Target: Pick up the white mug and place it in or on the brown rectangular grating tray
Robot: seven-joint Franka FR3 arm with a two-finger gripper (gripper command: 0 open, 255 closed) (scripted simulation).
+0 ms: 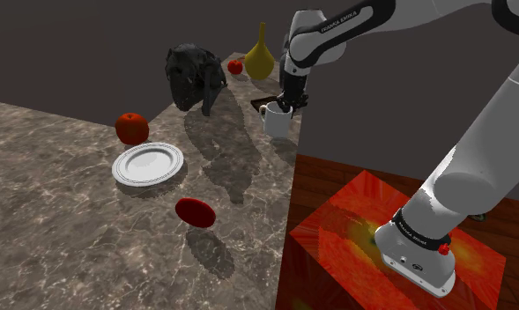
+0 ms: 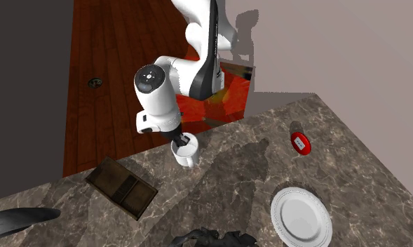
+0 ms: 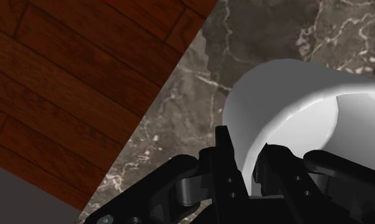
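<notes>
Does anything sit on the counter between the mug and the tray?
No. In the second exterior view, the strip of counter between the mug and the tray is bare.

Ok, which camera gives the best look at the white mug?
The shoulder view: the whole white mug shows side on, handle included, the gripper at its rim. The second exterior view sees it from above, partly under the gripper. The wrist view is close up on part of its wall and rim.

The upright white mug [image 2: 186, 152] is near, not touching, the flat brown tray [image 2: 122, 187].
</notes>
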